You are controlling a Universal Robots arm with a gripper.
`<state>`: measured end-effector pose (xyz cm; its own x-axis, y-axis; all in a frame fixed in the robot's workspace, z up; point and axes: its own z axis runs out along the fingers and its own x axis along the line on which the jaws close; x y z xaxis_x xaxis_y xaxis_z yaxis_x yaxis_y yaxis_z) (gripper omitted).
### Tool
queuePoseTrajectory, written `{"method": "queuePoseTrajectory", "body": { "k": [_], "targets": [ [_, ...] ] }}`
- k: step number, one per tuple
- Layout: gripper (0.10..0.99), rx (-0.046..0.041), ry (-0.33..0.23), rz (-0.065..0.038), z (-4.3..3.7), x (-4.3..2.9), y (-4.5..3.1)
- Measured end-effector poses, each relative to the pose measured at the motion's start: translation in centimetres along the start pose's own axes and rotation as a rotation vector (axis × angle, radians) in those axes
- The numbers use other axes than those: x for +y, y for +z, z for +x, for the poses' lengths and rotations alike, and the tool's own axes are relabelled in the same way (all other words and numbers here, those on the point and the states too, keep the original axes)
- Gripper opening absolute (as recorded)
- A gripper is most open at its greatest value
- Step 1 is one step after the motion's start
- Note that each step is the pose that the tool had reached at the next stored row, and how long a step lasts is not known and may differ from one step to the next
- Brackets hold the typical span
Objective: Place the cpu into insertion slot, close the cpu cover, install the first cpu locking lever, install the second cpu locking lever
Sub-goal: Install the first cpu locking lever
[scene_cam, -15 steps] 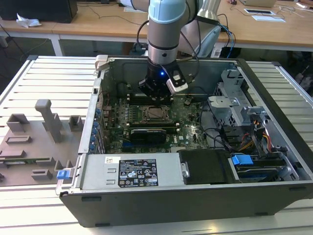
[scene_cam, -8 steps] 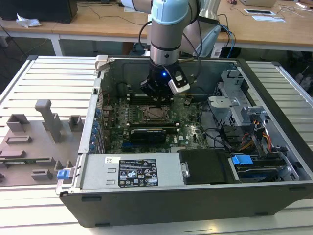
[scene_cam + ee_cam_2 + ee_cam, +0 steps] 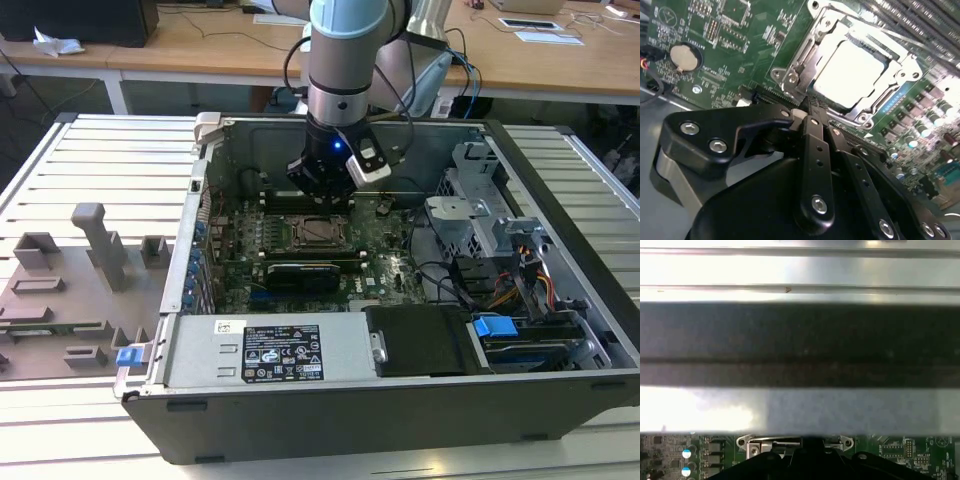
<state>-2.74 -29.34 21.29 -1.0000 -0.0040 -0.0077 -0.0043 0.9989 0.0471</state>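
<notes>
The cpu (image 3: 852, 75) sits in the insertion slot (image 3: 790, 77), cpu cover (image 3: 875, 45) down (levers apparently next); my claw (image 3: 812, 107), pressed together, hovers at its edge.

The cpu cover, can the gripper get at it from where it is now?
Probably yes. The gripper hangs right at the edge of the cpu cover, which lies over the cpu, with nothing between them.

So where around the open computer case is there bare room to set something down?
The slatted table is bare behind the grey fixture board, and again on the exterior view's right of the case. Inside it is crowded: the pincer over the cpu, cables, drive cage.
</notes>
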Motion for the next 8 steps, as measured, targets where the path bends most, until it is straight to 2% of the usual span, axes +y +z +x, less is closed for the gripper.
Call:
{"method": "queuePoseTrajectory", "body": {
  "k": [8],
  "targets": [
    [0.106,0.0,0.0,0.001,0.01,-2.77,-0.13]
  ]
}}
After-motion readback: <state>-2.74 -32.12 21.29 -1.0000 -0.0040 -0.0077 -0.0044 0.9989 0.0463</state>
